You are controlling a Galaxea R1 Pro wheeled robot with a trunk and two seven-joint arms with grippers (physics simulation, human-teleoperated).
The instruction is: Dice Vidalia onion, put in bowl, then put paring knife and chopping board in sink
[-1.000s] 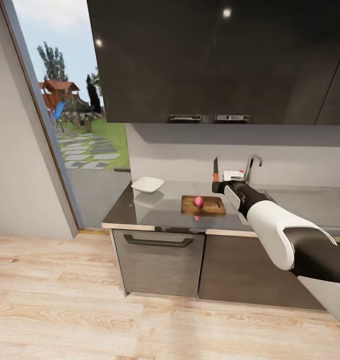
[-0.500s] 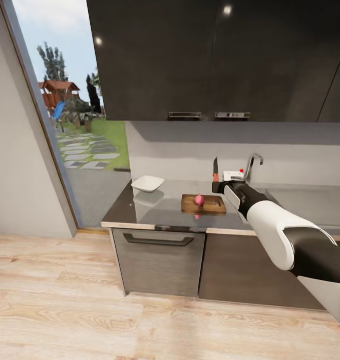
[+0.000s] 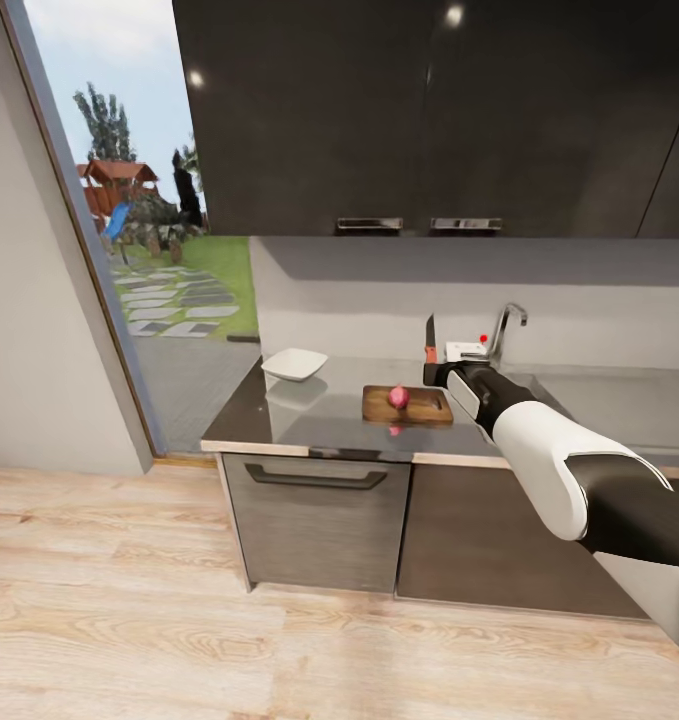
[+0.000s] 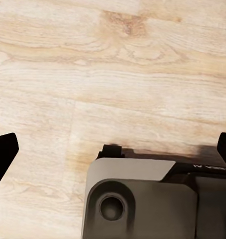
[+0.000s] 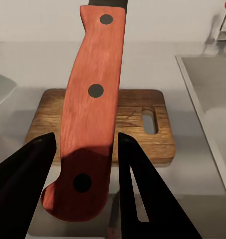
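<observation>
My right gripper [image 3: 437, 372] is shut on the paring knife [image 3: 431, 340], blade pointing up, just right of the chopping board [image 3: 424, 410] and above the countertop [image 3: 309, 415]. A small round pinkish onion [image 3: 398, 397] sits whole on the board. The white bowl [image 3: 295, 366] stands further left. In the right wrist view the knife's red-brown riveted handle [image 5: 93, 114] fills the gap of the gripper [image 5: 86, 139], with the board [image 5: 137, 119] behind it and the onion hidden. The sink [image 5: 212, 94] lies beside the board. My left gripper [image 4: 115, 144] hangs open over the floor.
The chrome tap [image 3: 506, 330] with its red knob rises behind the knife, next to a small white object [image 3: 466, 350]. Dark wall cabinets [image 3: 429, 120] hang above the counter. A tall glass door [image 3: 149, 250] is at the left, and pale wood floor [image 3: 179, 620] lies in front.
The kitchen has shifted up a little in the picture, so the camera moved. The right arm and the knife keep their places in the picture, but the onion and the board do not.
</observation>
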